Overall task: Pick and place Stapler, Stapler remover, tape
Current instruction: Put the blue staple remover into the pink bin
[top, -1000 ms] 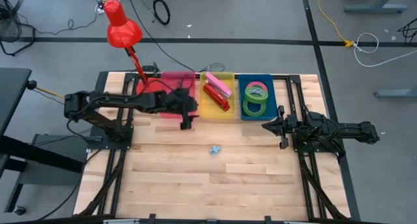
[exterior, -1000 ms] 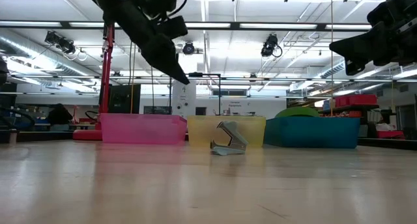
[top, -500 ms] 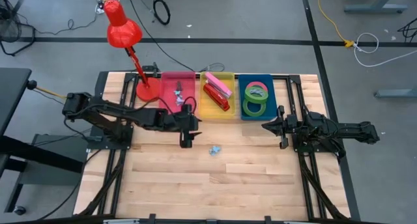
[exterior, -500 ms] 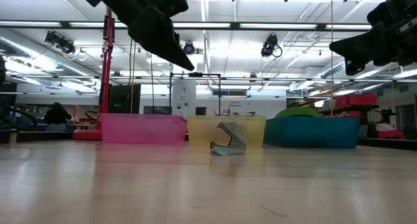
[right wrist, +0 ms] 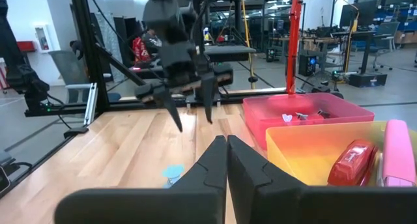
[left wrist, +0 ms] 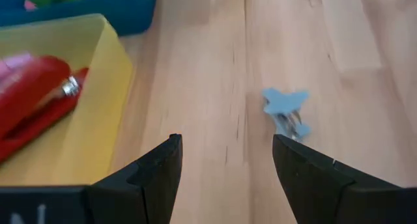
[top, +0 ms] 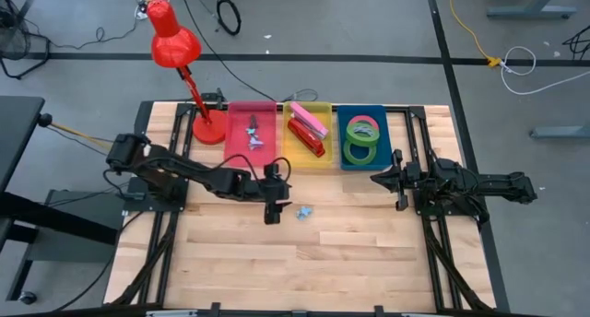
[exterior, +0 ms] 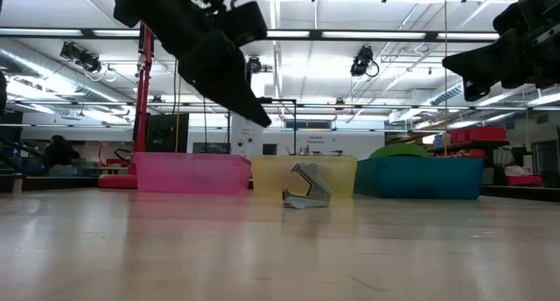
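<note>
A: Staple remover, small, pale blue and metal, claw-type (top: 302,212): lies loose on the bare wooden table (top: 323,262), just in front of the yellow plastic bin (top: 288,157). Last piece out, as far as I can see.

B: And the rest?

A: Red stapler (top: 305,138) and a pink one (top: 313,120) sit in the yellow bin. Blue bin (top: 342,162) holds the flat rings of tape (top: 361,149), green ones plainly, one reddish-pink. Pink bin (top: 235,157) already has small metal removers in it (top: 254,133) (I judge that is where this one goes).

B: Orientation of the loose one?

A: Resting on one jaw. Low view shows its jaws (exterior: 308,187) agape, open end toward the left of that picture. From above, long axis runs roughly across the table; too small to fix closer.

B: Grippers?

A: Left gripper (top: 273,209) hangs just beside the remover, on its left, fingers (left wrist: 150,178) spread wide, nothing between them; the remover (left wrist: 287,112) lies ahead, off toward one finger. Right gripper (top: 399,193) waits at the table's right, fingers pressed together, empty.

B: So one pick and one drop left?

A: My reading, yes.
</note>
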Tool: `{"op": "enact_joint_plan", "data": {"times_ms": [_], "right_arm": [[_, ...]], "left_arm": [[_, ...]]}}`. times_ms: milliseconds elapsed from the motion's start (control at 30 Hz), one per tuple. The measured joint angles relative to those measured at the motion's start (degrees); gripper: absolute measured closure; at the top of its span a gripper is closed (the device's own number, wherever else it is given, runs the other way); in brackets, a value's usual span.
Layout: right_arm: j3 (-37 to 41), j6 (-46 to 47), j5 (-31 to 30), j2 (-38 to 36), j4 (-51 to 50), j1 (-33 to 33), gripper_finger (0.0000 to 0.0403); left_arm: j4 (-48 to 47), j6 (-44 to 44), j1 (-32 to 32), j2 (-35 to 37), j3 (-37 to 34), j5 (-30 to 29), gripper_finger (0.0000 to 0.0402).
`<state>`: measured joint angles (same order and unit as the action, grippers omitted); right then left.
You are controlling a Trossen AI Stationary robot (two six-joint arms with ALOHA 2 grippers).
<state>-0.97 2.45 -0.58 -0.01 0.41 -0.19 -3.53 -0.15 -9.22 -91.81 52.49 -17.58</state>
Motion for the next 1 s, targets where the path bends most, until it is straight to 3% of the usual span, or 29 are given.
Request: {"op": "enact_joint_plan", "data": {"times_ms": [433,700,900,1000], "right_arm": [[0.00,0.00,-0.01,0.00,0.01,0.01,0.0387],[0.00,-0.01,0.00,0.00,0.00,0.02,0.0387],[0.00,-0.01,0.00,0.00,0.01,0.02,0.0387],[0.00,0.01,-0.01,0.00,-0.01,0.02,0.0387]], "left_arm": [[4.27,-6.76,-0.84,-5.47,0.06,-0.25,0.0161],[3.98,12.42,-2.08,-5.48,0.07,-0.17,0.0161],[6.67,12.61,-2.00,-5.48,0.07,1.53,0.0161],[8.66,6.87,-2.27,-5.48,0.07,2.06,0.0161]]}}
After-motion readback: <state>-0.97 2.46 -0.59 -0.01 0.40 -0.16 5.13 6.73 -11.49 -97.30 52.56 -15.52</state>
